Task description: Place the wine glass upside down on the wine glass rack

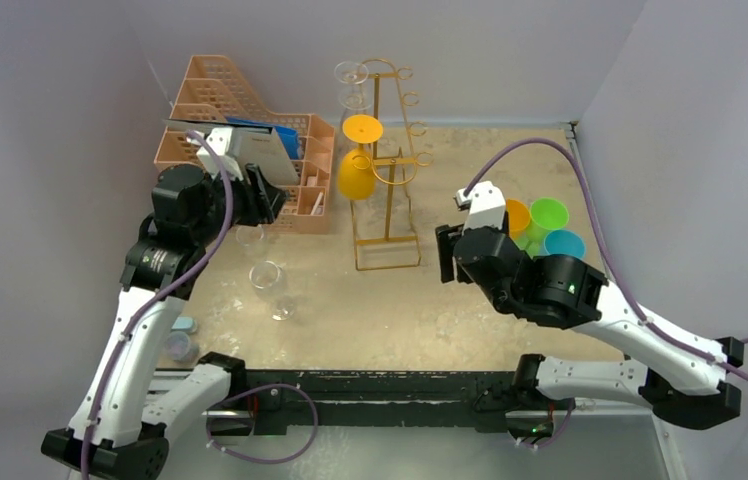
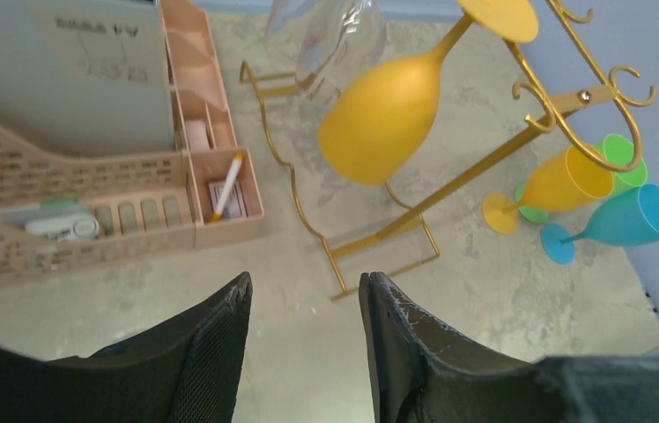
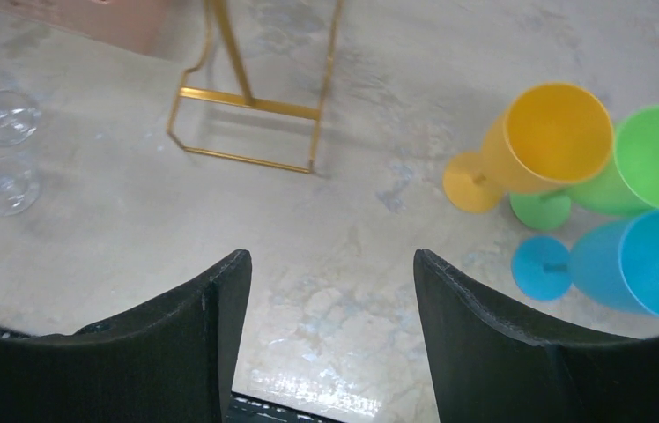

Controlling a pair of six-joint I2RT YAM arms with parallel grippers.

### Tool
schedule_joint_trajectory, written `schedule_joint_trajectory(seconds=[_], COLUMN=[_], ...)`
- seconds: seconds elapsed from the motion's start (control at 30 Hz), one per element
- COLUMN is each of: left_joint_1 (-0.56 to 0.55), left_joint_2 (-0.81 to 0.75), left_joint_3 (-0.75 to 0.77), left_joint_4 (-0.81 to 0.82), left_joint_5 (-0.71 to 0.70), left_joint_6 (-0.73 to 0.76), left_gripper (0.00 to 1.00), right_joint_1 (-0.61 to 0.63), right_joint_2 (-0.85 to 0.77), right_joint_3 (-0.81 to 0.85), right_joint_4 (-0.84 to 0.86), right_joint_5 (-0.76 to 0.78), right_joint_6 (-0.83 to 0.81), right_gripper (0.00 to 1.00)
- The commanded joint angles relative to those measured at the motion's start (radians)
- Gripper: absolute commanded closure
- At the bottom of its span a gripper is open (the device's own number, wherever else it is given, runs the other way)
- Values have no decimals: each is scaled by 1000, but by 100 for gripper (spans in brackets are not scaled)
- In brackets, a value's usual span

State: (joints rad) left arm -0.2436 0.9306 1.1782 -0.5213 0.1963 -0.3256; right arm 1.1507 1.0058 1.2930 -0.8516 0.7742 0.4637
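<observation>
The gold wire wine glass rack (image 1: 387,215) stands mid-table. An orange wine glass (image 1: 355,172) hangs upside down on it, with a clear glass (image 1: 352,74) behind it. In the left wrist view the hanging orange glass (image 2: 383,110) and the rack (image 2: 564,110) lie ahead of my left gripper (image 2: 306,291), which is open and holds nothing. Two clear glasses (image 1: 266,275) stand on the table below my left gripper (image 1: 268,197). Orange (image 3: 546,137), green (image 3: 652,159) and blue (image 3: 643,264) glasses stand upright to the right of my open, empty right gripper (image 3: 330,264).
A peach lattice file organizer (image 1: 300,165) with papers and pens stands at the back left, close to the left wrist. A small cup (image 1: 179,346) sits by the left arm. The right wall (image 1: 690,150) runs close behind the coloured glasses.
</observation>
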Motion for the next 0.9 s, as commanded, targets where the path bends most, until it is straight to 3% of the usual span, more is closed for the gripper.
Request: schedule_joint_trajectory(seconds=[0.0,0.23,0.57,0.87], left_joint_1=[-3,-3,-3,-3], left_joint_2=[-38,-127,-216,-226], left_joint_3=[83,80,28,30], left_joint_4=[-226,-260,-235,-226], left_joint_5=[-20,28,42,129], left_joint_6=[-108,-165,-281,-308], left_gripper=[53,53,52,52], right_joint_1=[-118,-305,-534,-603], right_joint_2=[4,54,163,249], right_joint_3=[-16,-25,-31,5], right_joint_4=[-126,-146,-5,38], right_joint_5=[-26,-120,-317,-234], right_joint_6=[129,149,96,51], right_gripper=[31,32,37,41])
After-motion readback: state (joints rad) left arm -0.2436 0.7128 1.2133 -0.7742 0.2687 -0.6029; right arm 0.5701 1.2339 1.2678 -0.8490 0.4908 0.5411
